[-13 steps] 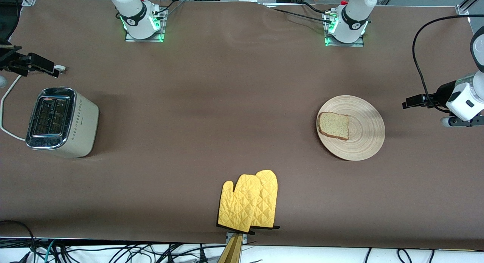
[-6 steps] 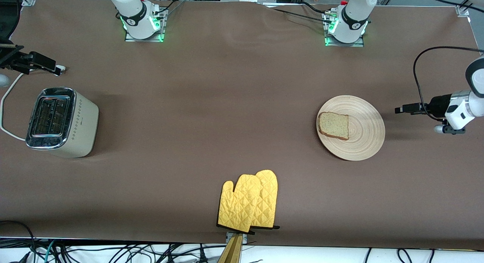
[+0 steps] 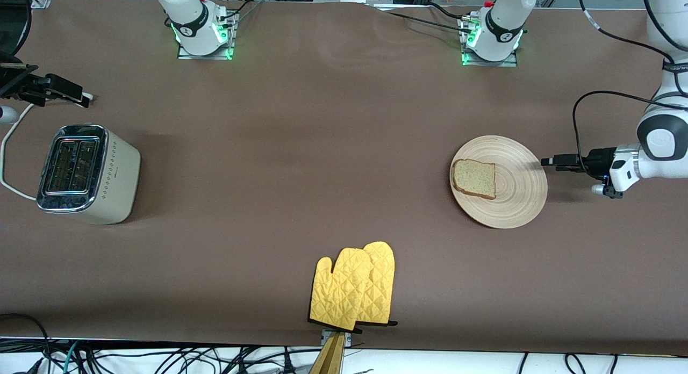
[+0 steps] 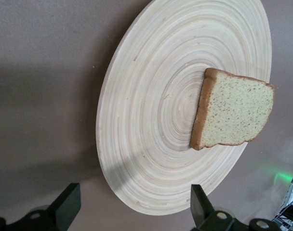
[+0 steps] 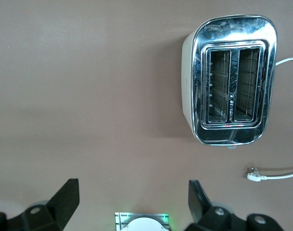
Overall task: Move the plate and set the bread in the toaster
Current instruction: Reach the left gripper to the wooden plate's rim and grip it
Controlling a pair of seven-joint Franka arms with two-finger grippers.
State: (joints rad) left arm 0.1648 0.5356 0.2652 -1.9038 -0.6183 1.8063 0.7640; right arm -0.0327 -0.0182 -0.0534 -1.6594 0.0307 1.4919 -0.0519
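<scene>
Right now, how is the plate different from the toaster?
The round pale wooden plate lies flat, while the cream-white boxy toaster stands tall. The plate has ring grooves; the toaster has a shiny chrome top. The plate holds a slice of tan bread; the toaster's slots look empty. Both sit on the brown table.

The toaster (image 3: 88, 173) cord (image 3: 7, 164) loops near the front view's left edge, its plug lying on the table.

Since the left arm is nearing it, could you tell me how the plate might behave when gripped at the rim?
The plate looks stiff and thin, so probably light. Its flat, smooth rim may slip between the fingers. The bread lies loose and off-centre, so tilting could slide it off.
</scene>
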